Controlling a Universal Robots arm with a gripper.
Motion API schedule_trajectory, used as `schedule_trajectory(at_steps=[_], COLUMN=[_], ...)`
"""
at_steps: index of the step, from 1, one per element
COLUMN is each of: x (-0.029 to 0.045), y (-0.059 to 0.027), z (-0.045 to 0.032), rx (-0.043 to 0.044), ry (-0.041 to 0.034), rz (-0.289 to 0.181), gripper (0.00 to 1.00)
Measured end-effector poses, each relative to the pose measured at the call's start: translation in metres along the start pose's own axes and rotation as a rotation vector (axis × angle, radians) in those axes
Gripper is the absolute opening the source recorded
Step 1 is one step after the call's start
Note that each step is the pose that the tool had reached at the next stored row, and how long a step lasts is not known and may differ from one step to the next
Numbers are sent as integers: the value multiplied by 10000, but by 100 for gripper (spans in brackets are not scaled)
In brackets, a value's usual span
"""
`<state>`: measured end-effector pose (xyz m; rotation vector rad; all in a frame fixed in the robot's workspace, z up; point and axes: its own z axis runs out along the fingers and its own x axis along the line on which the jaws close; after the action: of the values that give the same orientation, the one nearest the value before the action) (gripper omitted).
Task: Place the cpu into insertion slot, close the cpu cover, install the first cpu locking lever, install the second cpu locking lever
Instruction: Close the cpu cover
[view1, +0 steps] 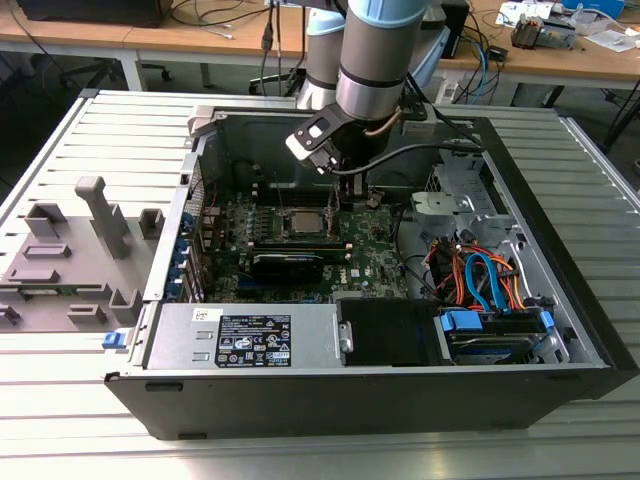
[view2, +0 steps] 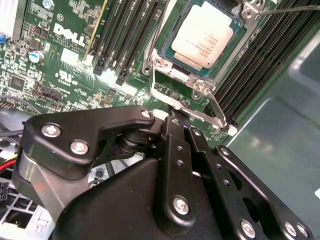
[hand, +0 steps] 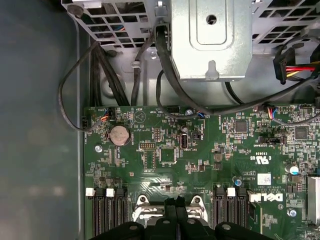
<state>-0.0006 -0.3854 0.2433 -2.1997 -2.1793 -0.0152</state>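
Hovering low inside the open black computer case (view1: 380, 405), which lies on its side on a grey ridged metal table (view1: 60, 420).

Item 1: my black two-fingered gripper (view2: 172, 116). Its fingers are pressed together, tips down at the edge of the socket. In the first wrist view my gripper (hand: 175, 204) stands between two banks of long black memory slots (hand: 105, 215).

Item 2: small flat square cpu with silvery-grey metal top (view2: 202, 35). It is seated flat in the small square dark insertion slot (view2: 169, 47), amid the green circuit board (view2: 65, 65).

Item 3: thin silvery metal cpu cover with square window (view2: 196, 80). It stands raised at the socket edge by my fingertips, open off the chip.

Item 4: thin silvery wire locking lever (view2: 215, 107). It stands up at the socket edge. Whether I am nipping it, I cannot tell.
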Motion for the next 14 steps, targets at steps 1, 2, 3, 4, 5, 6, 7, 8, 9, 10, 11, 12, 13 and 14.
schedule_trajectory(at_steps=[1,2,3,4,5,6,7,8,9,10,11,12,13,14], x=[-1,-1,-1,-1,-1,-1,-1,-1,-1,-1,-1,-1,-1,-1], y=[-27,-46,-57,-59,-59,-59,-59,-60,-60,-63,-68,-75,-80,-86], z=[6,8,9,10,10,10,10,10,10,10,10,10,11,11], rx=[-1,-1,-1,-1,-1,-1,-1,-1,-1,-1,-1,-1,-1,-1], ry=[-3,-4,-3,-2,-2,-2,-2,-2,-2,-2,-2,-2,-2,-1], rz=[-1,-1,-1,-1,-3,-3,-4,-1,-2,0,1,-1,-1,-1], gripper=[11,11,11,11,11,11,11,11,11,11,11,11,11,11])
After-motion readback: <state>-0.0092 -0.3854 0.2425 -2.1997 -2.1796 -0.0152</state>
